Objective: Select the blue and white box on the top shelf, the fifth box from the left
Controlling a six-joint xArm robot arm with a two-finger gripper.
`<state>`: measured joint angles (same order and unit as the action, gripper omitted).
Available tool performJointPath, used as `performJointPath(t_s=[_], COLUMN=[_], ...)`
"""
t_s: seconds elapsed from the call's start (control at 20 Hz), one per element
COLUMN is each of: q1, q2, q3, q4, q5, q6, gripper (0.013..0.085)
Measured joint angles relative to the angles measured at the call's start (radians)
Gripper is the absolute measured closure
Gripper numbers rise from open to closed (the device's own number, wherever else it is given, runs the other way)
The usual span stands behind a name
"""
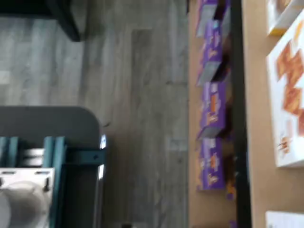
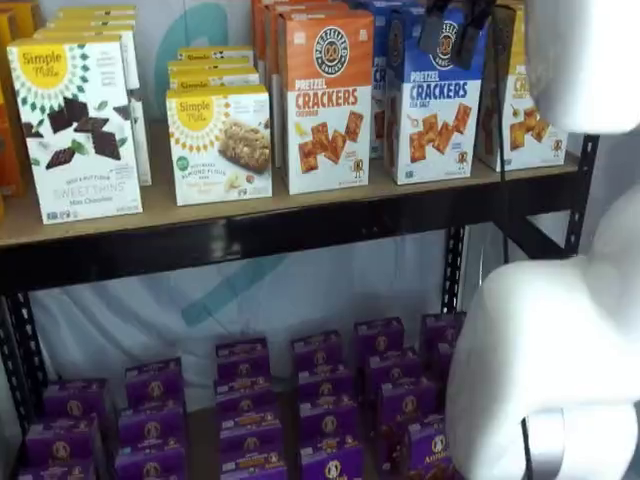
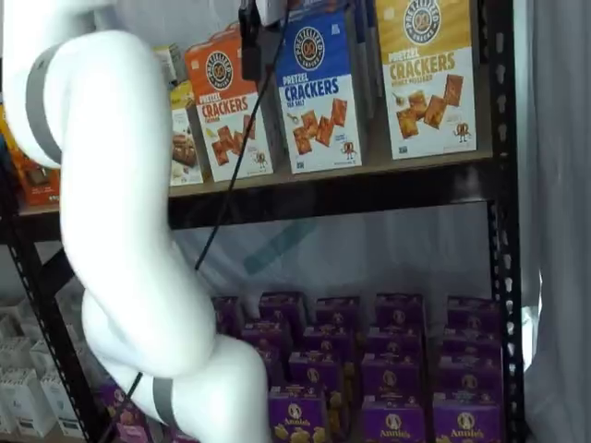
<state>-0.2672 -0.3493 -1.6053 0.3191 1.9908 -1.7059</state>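
The fingers point(image 2: 456, 28) are seen spread apart, gripping nothing, hanging in front of the upper face of the blue and white box point(image 2: 432, 100) in a shelf view. That box is stood upright at the front edge of the top shelf point(image 2: 250, 225), towards its right end, between an orange-and-white box point(image 2: 325, 100) and a yellow-topped box point(image 2: 520, 95). For a clean grasp, the fingers should be centred on the blue carton's width and advanced straight, so that neither neighbour is nudged.
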Motion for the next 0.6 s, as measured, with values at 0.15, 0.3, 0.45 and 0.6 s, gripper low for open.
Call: performJointPath(t_s=[0.15,0.3,0.45,0.6], q1=[-0.016,-0.032,-0.065,-0.078], q2=[-0.037,-0.055,-0.063,-0.118], q3=[0.037,0.041,0.032,0.093], q4=[0.054,0.103,0.180,0.224], q5=[-0.054,-0.066,-0.058,-0.161], q6=[0.007,0.018,0.031,0.034], gripper=[0.0130,0.0130,0.0130,0.0130])
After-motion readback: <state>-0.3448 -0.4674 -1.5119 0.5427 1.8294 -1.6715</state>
